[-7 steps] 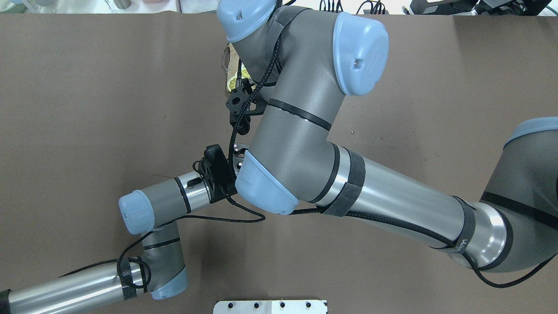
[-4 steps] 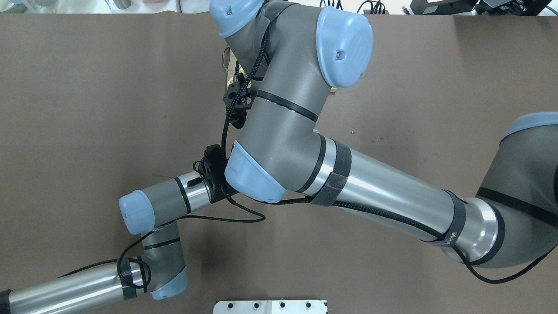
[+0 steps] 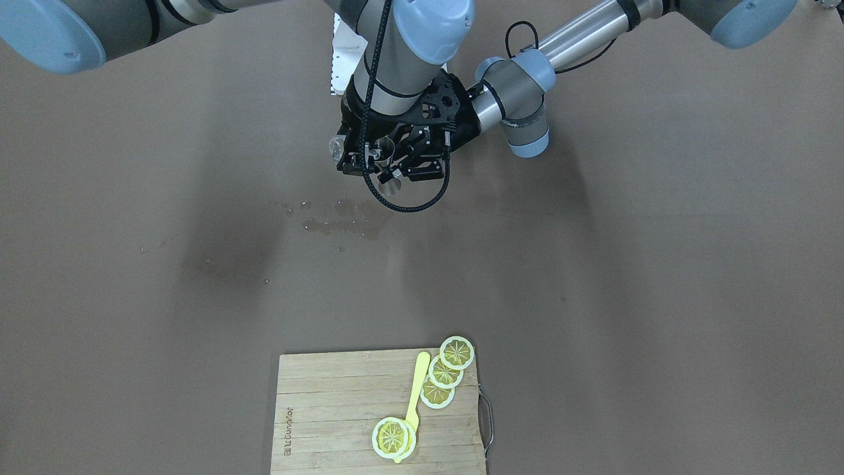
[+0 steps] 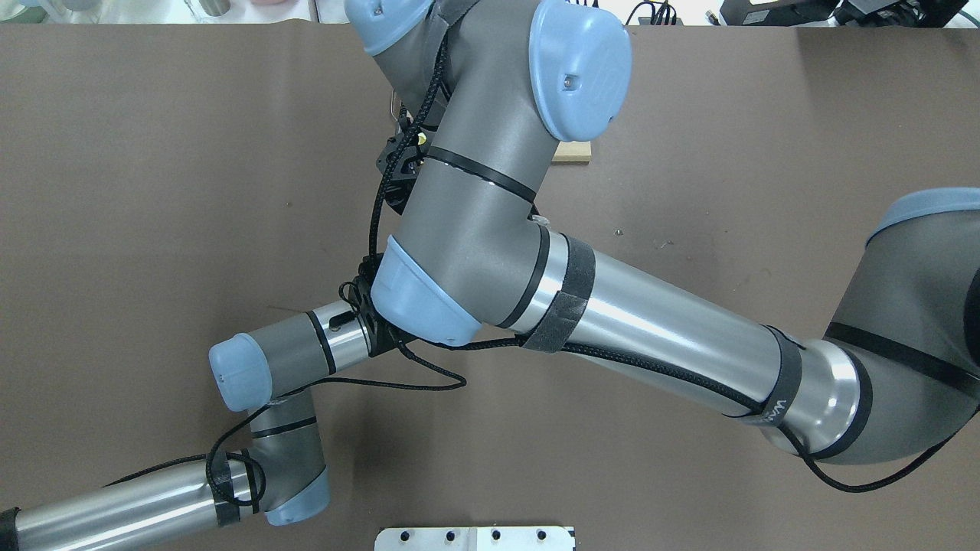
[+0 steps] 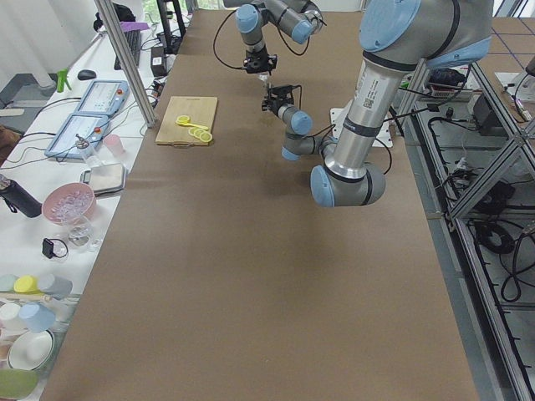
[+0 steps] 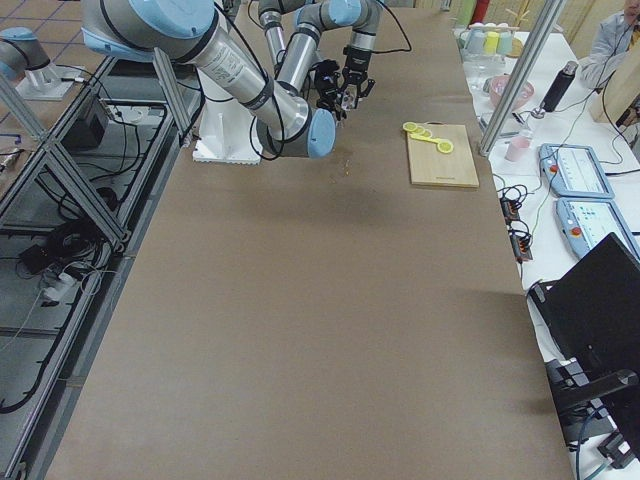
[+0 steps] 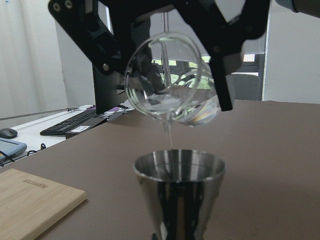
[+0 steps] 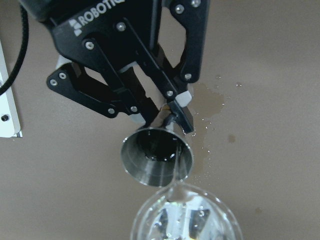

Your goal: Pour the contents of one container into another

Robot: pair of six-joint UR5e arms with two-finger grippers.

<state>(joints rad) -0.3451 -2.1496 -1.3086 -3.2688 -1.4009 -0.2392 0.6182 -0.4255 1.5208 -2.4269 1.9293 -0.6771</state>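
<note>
In the overhead view the left arm sits exactly where it was a second ago. The right arm, crossing above it, has swung its big wrist joints steadily toward that view's left. I read that as the wrist rolling further into the pour while the receiving side stays fixed. The left gripper is closed narrowly on the waist of the steel jigger and holds it upright above the table. Directly over it, the right gripper clamps the glass beaker from both sides, tipped well over with its lip down. A thin stream falls from the lip into the jigger's mouth, so the transfer is under way, and liquid is pooled in the beaker's lower side. How full the jigger is, I cannot tell. From the right wrist view the stream enters close to the rim nearest the beaker, so there is little room for error. A wet patch with scattered drops marks the table just beside the jigger. The cutting board lies well apart.
</note>
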